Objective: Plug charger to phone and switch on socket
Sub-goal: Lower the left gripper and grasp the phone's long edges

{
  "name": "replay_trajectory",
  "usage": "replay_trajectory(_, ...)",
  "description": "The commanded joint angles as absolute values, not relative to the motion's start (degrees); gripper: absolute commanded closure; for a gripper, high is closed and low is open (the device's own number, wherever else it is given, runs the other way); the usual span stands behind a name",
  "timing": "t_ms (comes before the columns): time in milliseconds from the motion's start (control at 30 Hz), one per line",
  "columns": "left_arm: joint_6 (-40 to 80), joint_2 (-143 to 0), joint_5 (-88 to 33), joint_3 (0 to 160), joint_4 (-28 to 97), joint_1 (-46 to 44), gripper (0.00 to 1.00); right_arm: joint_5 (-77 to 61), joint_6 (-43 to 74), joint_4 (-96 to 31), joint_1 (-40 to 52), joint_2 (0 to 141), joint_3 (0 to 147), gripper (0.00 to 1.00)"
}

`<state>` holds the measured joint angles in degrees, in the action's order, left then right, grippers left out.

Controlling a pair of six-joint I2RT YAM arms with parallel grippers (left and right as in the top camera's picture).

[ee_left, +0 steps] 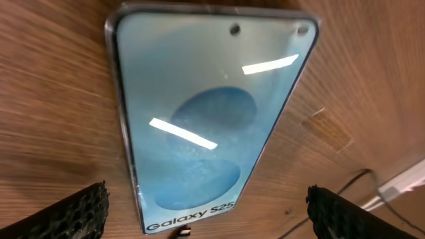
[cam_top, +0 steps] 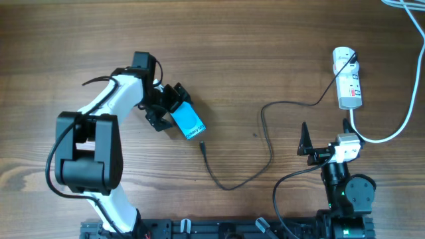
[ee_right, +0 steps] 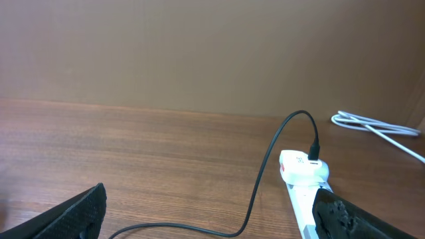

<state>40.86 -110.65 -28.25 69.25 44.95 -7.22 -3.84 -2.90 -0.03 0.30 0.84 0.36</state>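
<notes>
Midway at best: the phone (cam_top: 188, 122) lies screen-up on the table (cam_top: 265, 40), a little toward 9 o'clock from centre, with the left gripper (ee_left: 206, 192) poised over it. Its jaws are spread wide to either side of the phone's lower end, and we see bare wood between each finger and the phone's edges, so nothing is gripped. The charger (cam_top: 229, 188) snakes across the wood from the socket (cam_top: 347, 78), which sits at 2 o'clock on the table. Its tip (cam_top: 202, 147) rests on the wood at 5 o'clock of the phone, close by but apart from it and not plugged in. The charger's far end looks to us seated in the socket, from which a white cable (cam_top: 398, 129) also loops away toward 3 o'clock. The right gripper (ee_right: 209, 199) waits at 4 o'clock on the table, its jaws gaping on nothing, with the socket near it at roughly 12 o'clock. The socket's switch is too small for us to read. By our reckoning both parts of the job remain: the tip has to be picked up and pushed into the phone's port, and the switch pressed. Only the placing of the phone looks settled
</notes>
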Motion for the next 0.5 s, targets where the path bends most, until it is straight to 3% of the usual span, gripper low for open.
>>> replay_trajectory(0,43.22,-109.01,-18.48,68.66,45.19,-11.20,0.00,-3.84,-2.94,0.10,0.14,0.43,0.30,0.00)
replay_trajectory(167,47.24,-109.01,-5.93,68.66,45.45,-18.20,0.00,-3.84,-2.96,0.10,0.14,0.43,0.30,0.00)
replay_trajectory(467,50.39,-110.48,-0.10,68.55,45.47,-24.34,0.00,-3.84,-2.94,0.10,0.14,0.43,0.30,0.01)
